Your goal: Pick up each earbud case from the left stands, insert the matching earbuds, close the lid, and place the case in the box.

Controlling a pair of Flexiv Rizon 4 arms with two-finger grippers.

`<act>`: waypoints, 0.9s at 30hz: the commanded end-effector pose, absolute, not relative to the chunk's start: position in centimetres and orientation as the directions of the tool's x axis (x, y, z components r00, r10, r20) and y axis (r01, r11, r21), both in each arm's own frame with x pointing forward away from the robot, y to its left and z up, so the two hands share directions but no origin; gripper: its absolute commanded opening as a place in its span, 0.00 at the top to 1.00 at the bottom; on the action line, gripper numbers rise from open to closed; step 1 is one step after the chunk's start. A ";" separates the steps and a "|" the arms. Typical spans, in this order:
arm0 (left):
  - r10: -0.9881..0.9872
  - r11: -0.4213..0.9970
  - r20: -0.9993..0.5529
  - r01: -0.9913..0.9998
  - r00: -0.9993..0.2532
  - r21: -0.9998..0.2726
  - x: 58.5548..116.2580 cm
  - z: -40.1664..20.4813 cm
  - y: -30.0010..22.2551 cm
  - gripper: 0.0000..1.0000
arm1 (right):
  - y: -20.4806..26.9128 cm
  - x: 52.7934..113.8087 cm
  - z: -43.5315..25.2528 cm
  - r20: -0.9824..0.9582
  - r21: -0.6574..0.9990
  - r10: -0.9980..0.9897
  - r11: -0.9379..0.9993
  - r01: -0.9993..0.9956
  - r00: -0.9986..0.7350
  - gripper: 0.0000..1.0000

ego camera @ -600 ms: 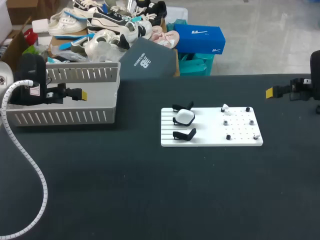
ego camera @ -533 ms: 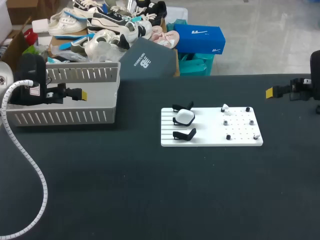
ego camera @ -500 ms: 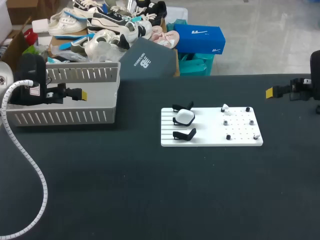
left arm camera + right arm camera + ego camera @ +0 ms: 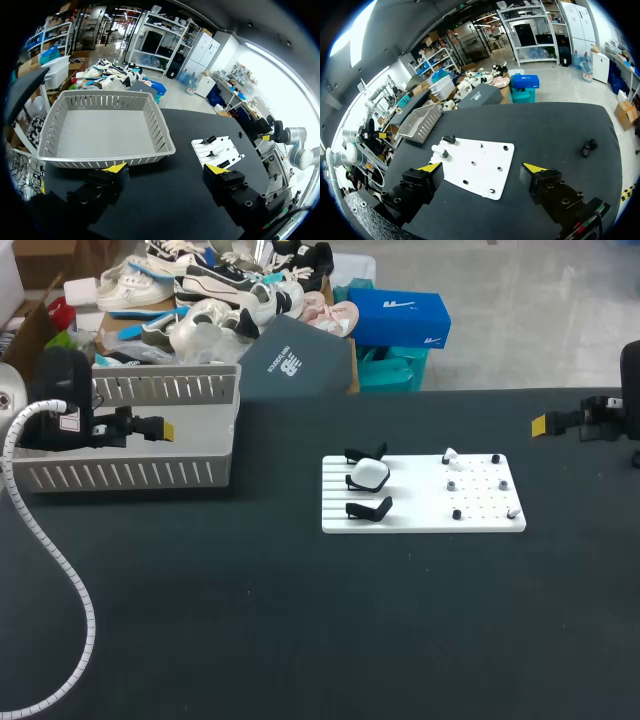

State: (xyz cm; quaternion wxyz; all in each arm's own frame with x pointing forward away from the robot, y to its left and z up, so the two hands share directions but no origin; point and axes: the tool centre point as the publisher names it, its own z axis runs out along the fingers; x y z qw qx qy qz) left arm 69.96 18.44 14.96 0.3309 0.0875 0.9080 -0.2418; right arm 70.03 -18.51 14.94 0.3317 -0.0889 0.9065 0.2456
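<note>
Risk at first pick;
left gripper and right gripper gaped empty; skewed grasp could have knocked earbud case off its stand

The head view is brightly and evenly lit from overhead. The black table reads matte and dark, and the white board, at three o'clock of centre, is the brightest patch, with soft, faint shadows under its stands. White glare burns at two o'clock from my left gripper and at eleven o'clock from my right gripper.
</note>
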 end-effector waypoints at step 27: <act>0.190 0.642 -0.835 0.709 -0.516 -0.292 70.8 16.8 15.9 0.00 | -18.6 70.0 15.0 -0.644 0.386 0.000 0.863 -0.325 -0.765 0.00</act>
